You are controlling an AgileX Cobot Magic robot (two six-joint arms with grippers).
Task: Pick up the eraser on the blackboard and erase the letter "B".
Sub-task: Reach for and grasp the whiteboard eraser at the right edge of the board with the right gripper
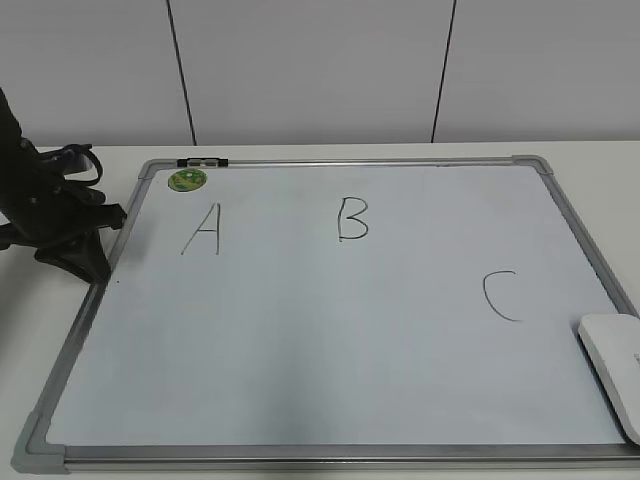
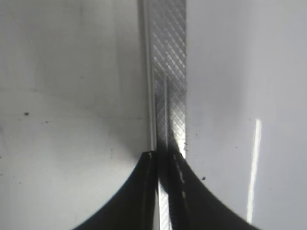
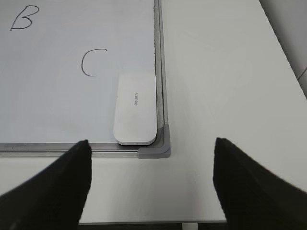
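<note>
Lying ahead-left of the wide-open right claw [image 3: 151, 179], the eraser [image 3: 136, 109] points its long axis away; left claw [image 2: 165, 191], closed, sits far off.

My exterior camera looks down at a slant, from the near long edge, over the whole pale framed whiteboard [image 1: 330, 330]. My left wrist camera sits very close above its silver hatched frame strip [image 2: 168, 72]. My right wrist camera looks from higher at the grey plastic corner [image 3: 160, 146]; it shares the thin black hand-drawn "B" [image 3: 24, 17] and "C" [image 3: 92, 62] with the exterior view.
</note>
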